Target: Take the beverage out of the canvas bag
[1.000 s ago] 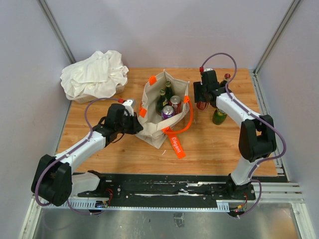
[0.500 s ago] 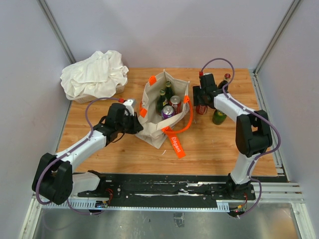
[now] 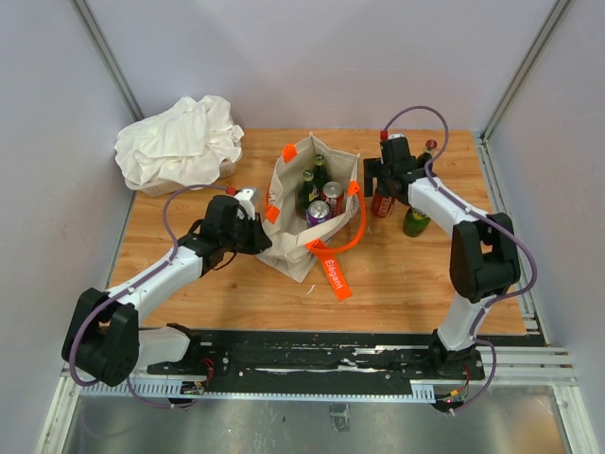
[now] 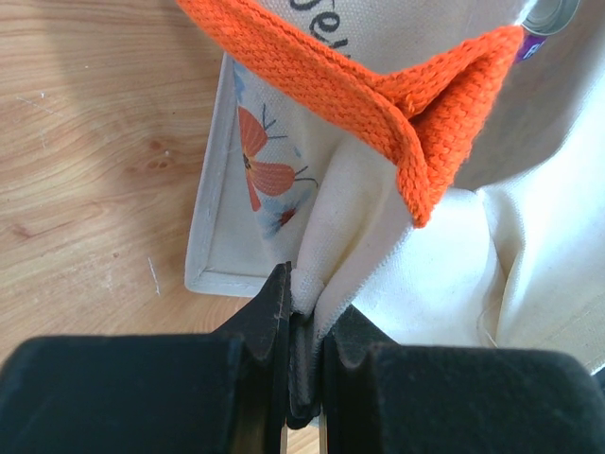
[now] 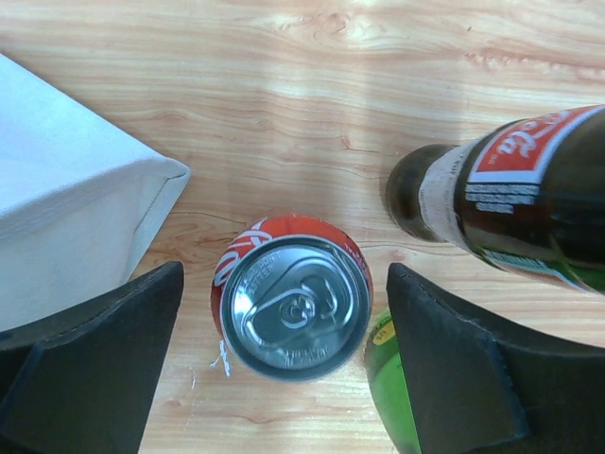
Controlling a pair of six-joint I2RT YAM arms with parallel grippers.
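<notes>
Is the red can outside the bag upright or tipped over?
Upright: the red can shows its round lid from straight above.

Matt cream canvas bag [image 4: 425, 284], coarse-knit orange handle [image 4: 416, 113], glossy metal can [image 5: 295, 307], grained wooden table [image 5: 284, 95].

Left arm [image 3: 156, 276] reached forward and to the right from its base at lower left. Upper link lay low, elbow bent, forearm angled in toward centre. Left gripper [image 4: 304, 317] had its jaws pressed nearly together, with a fold of the canvas bag [image 4: 444, 274] pinched between the two black fingers [image 4: 265, 322]. Right arm [image 3: 473, 248] rose from its base at lower right and folded sharply at the elbow, the white forearm running up and left toward the far side. Wrist was turned down, so right gripper [image 5: 284, 317] pointed at a slant toward the tabletop. Its jaws stood wide apart, and both black fingers [image 5: 104, 369] showed at the lower corners of the wrist view.
</notes>
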